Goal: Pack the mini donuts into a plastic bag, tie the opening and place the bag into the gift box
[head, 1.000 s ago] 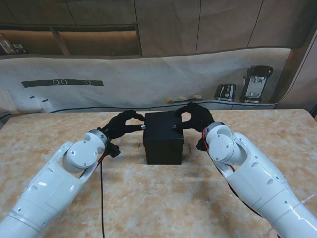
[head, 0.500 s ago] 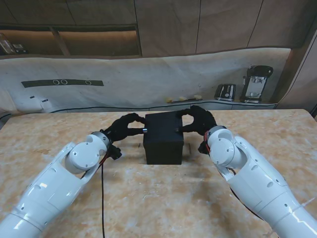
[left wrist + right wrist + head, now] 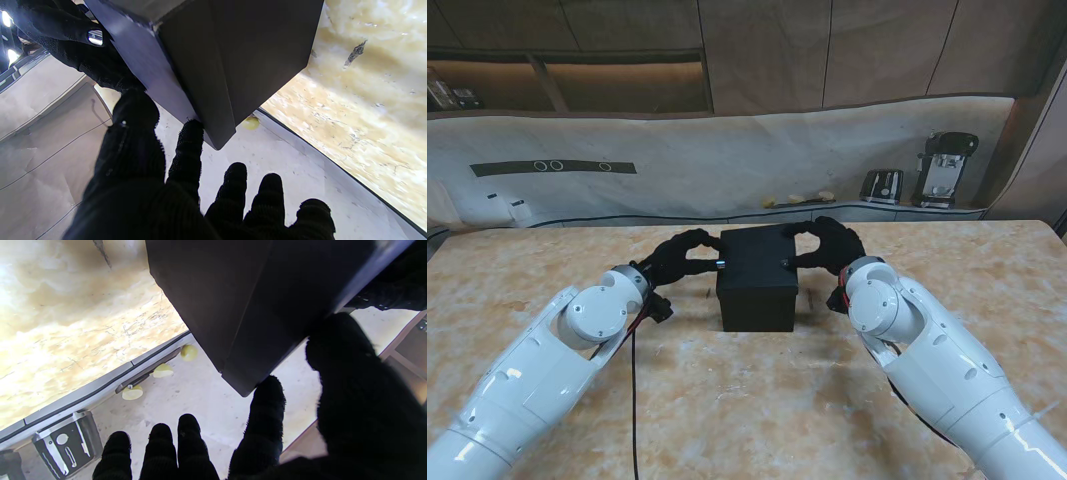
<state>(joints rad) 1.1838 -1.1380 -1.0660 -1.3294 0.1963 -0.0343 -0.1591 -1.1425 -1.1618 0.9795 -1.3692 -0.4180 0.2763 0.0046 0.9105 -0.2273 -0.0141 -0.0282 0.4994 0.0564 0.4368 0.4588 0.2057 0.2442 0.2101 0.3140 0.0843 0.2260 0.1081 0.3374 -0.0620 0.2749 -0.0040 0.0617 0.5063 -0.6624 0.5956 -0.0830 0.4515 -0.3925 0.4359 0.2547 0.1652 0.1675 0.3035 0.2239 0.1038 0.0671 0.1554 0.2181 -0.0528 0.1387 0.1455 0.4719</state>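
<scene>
marbled beige stone makes up your table (image 3: 747, 400), with a pale sheeted backdrop behind it. the gift box (image 3: 757, 278) stands upright near the middle, closed, a matte black cube with crisp edges. your left robot hand (image 3: 682, 256) is at its left upper edge and your right robot hand (image 3: 827, 242) at its right upper edge, both in black knit gloves. in the left wrist view, the thumb and forefinger (image 3: 188, 150) press on the box's lid rim (image 3: 156, 76) while the other three fingers stay spread and clear of it. in the right wrist view you see the same: the forefinger (image 3: 265, 413) touches the corner of the box (image 3: 253, 306), the thumb lies over the rim, and the rest hang free. so each robot hand pinches the lid edge lightly rather than wrapping the box. beyond the table's far edge, three small yellow pieces (image 3: 797, 199) lie on the sheet, well apart from the box. two dark metal devices (image 3: 922, 175) stand to the far right. nothing lies between the hands and the box.
</scene>
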